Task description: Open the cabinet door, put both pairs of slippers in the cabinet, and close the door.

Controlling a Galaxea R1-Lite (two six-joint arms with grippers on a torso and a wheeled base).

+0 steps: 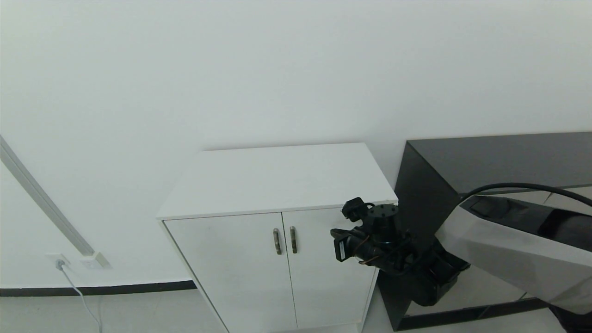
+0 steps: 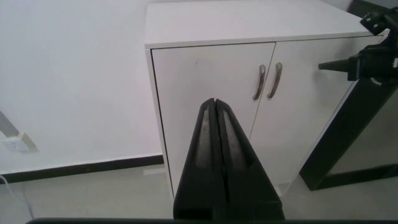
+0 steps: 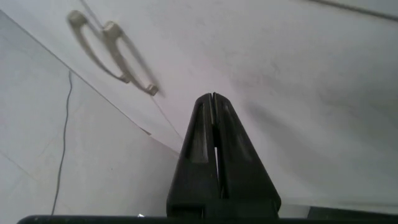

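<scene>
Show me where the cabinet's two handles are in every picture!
Head view: handles on the cabinet front, beside the right gripper.
Left wrist view: handles beyond the shut left gripper.
Right wrist view: handles close by, past the right gripper.
Shared landmark: the seam between the doors.

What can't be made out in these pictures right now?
Cabinet interior: hidden behind its closed doors, every view.
Cabinet base: cut off by the head view's lower edge.
Floor before it: partly blocked by the left gripper, left wrist view.
Right door: partly blocked by the right gripper, right wrist view.
</scene>
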